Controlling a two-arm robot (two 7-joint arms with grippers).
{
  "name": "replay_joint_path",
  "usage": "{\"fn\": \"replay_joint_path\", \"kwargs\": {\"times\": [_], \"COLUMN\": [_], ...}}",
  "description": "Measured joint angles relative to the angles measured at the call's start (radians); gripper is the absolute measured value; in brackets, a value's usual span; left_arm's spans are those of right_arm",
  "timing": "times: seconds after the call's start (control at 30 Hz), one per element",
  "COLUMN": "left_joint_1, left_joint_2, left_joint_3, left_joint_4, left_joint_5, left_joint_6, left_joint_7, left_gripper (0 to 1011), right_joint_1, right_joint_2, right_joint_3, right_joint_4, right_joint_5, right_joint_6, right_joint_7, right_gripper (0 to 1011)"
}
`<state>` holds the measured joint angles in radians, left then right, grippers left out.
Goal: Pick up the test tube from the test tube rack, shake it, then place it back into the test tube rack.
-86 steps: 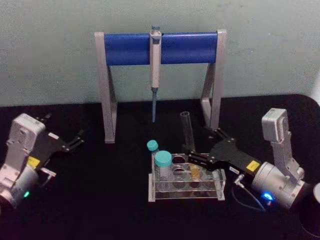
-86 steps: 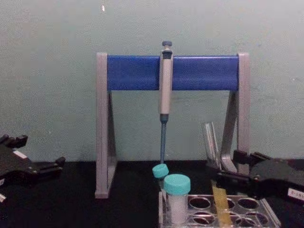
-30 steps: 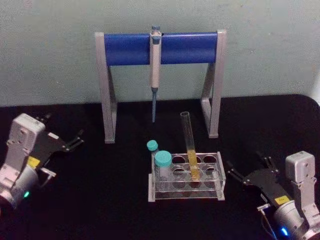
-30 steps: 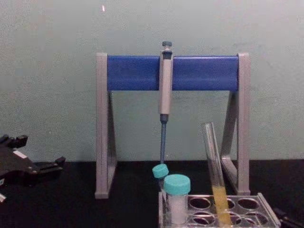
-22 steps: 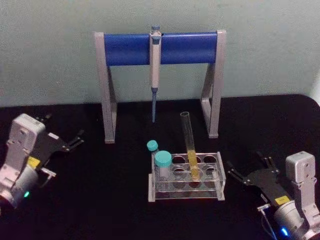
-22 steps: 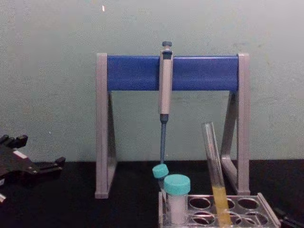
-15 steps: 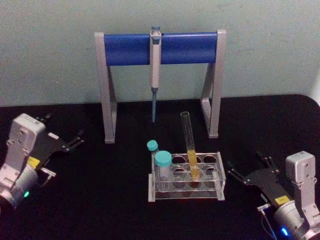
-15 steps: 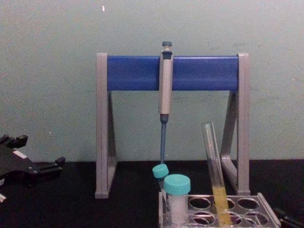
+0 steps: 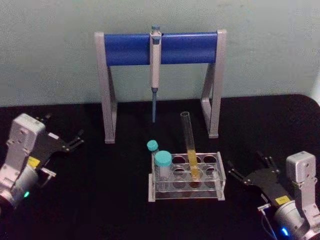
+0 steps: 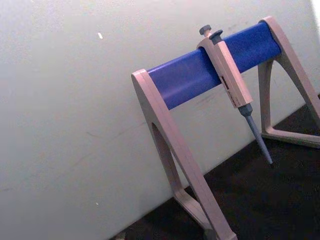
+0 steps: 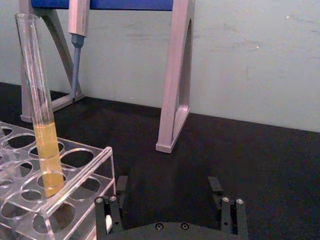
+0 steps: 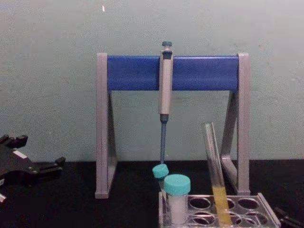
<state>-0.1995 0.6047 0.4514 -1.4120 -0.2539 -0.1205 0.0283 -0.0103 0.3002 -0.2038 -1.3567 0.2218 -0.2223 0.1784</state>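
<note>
Test tube standing in its rack, both claws clear of it.

The test tube [image 9: 190, 148], yellow liquid in its lower part, leans in a back-row hole of the test tube rack [image 9: 186, 191] at lower centre of the head view. The right claw [image 9: 248, 168] sits spread open just right of the rack, empty; the left claw [image 9: 79, 138] is held open at far left above the black desk [image 9: 115, 200]. No writing is legible.

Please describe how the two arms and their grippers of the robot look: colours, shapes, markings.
Both arms end in silver-grey metal housings with yellow stickers. The left gripper and right gripper have black plates and thin black fingers. A green light glows on the left arm, a blue one on the right.
</note>
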Motion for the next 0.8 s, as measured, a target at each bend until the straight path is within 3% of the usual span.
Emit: {"fn": "replay_joint_path", "kwargs": {"times": [0.8], "left_joint_1": [0.0], "left_joint_2": [0.0], "left_joint_3": [0.0], "left_joint_4": [0.0], "left_joint_5": [0.0], "left_joint_6": [0.0], "left_joint_7": [0.0], "left_gripper": [1010], "right_joint_1": [0.0], "right_joint_2": [0.0], "right_joint_3": [0.0], "right_joint_4": [0.0], "right_joint_5": [0.001], "right_joint_6": [0.0], "right_joint_7": [0.0], "right_gripper": [1000]}}
